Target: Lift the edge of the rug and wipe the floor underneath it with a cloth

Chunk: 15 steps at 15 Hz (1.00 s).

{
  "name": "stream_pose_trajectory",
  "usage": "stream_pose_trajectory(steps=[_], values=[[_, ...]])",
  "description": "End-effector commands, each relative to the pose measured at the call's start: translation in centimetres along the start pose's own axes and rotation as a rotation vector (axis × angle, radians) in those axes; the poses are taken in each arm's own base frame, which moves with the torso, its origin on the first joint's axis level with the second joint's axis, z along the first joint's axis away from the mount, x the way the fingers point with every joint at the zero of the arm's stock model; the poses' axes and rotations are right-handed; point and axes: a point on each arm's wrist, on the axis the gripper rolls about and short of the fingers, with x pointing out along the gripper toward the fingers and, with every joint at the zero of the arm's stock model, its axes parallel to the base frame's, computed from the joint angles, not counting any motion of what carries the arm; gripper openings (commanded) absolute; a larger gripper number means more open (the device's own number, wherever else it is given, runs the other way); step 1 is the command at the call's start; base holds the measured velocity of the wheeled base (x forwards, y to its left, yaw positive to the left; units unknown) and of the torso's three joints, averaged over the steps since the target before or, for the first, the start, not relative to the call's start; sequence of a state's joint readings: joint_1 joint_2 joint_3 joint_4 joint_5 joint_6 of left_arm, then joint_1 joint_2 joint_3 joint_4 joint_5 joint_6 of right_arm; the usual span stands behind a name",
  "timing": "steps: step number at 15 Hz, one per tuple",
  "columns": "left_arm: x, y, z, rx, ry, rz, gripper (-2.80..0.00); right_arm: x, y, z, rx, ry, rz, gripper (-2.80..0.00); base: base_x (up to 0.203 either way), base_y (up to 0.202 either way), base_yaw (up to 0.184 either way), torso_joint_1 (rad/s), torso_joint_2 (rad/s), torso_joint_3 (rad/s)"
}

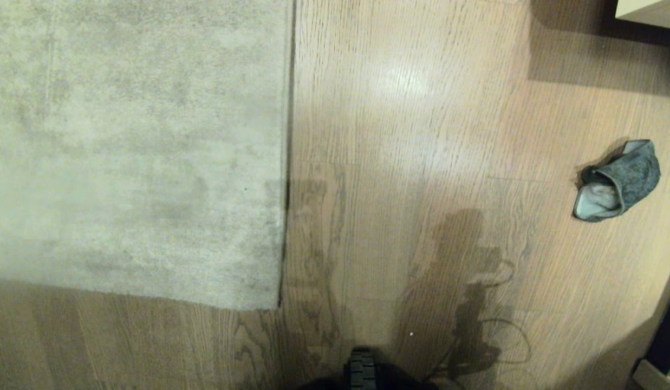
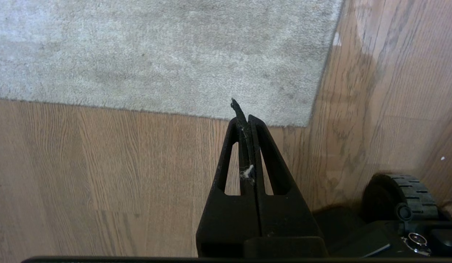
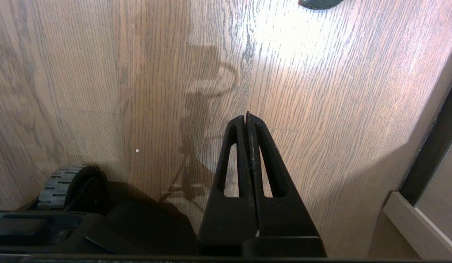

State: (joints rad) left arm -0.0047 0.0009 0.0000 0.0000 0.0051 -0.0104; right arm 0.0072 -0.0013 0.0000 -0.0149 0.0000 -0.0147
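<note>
Grey-teal, the cloth (image 1: 616, 181) lies crumpled on the floor (image 1: 421, 135), well apart from the flat rug edge (image 1: 288, 162). Left gripper (image 2: 244, 117) and right gripper (image 3: 246, 118) hang clamped empty; pinching pile alone could slip.

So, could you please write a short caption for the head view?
A pale rug lies flat on the wood floor; a dark cloth lies apart at right.
</note>
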Motion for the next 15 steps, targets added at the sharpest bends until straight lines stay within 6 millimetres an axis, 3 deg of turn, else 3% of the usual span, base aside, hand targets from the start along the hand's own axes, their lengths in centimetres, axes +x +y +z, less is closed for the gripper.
stream_pose_trajectory(steps=[1,15], values=[[0.01,0.0,0.02,-0.002,-0.001,0.001,-2.8,0.01,0.0,0.01,-0.001,0.001,0.0,-2.8,0.0,0.0,0.0,0.0,0.0,0.0],[0.01,0.0,0.02,-0.022,-0.001,0.001,-2.8,0.01,0.0,0.01,-0.001,0.001,0.0,-2.8,0.0,0.0,0.0,0.0,0.0,0.0]])
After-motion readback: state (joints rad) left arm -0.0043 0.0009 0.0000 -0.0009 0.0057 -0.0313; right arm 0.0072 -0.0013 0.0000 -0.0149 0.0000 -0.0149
